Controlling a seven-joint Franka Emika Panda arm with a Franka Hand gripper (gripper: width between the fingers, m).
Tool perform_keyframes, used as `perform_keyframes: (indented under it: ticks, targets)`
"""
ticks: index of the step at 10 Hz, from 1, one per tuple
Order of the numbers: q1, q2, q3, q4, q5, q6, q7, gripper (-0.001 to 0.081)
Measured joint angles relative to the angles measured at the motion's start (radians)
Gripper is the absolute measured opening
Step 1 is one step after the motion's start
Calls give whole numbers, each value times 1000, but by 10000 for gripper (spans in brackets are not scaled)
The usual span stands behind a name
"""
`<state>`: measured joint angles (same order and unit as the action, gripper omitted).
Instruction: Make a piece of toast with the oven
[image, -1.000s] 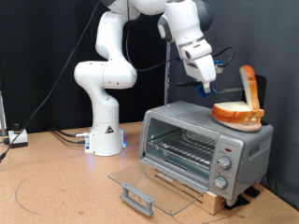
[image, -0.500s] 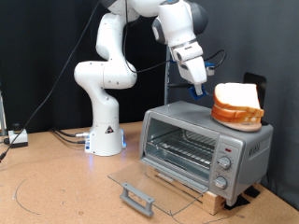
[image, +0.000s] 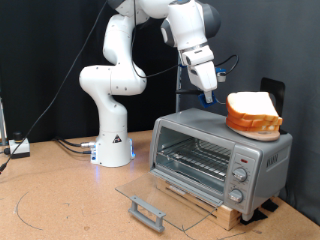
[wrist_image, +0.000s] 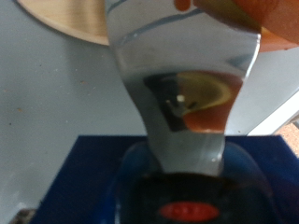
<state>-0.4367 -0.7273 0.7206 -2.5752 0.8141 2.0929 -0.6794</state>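
Silver-grey oven (image: 220, 155): it stands on the wooden bench (image: 60, 200), and it is the landmark for all the places below.
Oven door (image: 155, 195): the glass door is dropped fully down in front of the oven, and its grey bar handle (image: 146, 211) is at the outer edge, near the bench.
Oven inside: the wire rack (image: 195, 160) shows through the opening, and I see nothing lying on it.
Knobs (image: 238, 176): 2 round knobs sit in a column on the front panel, beside the opening.
Piece of toast (image: 253, 104): a pale tan slice with orange-brown crust lies on top of the oven, on 2 similar slices (image: 255, 124), so there is a stack of 3.
Tool (image: 210, 98): it hangs in the air above the top of the oven, beside the stack, with the spatula's blade reaching to it.
Tool state: no slice is between the fingers; whether the fingers are open or closed, I cannot tell.
Wrist view: the picture is blurred; a metal spatula blade fills the middle, with orange-brown crust at the edge.
Arm (image: 115, 70): the white body stands on the bench left of the oven.
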Motion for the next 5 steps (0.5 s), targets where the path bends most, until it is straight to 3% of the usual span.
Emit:
perform_keyframes:
  ticks: [3, 5]
  targets:
    - [7, 0, 2, -2, -6, -37, -30, 394]
    - [49, -8, -1, -9, -6, -109, -89, 394]
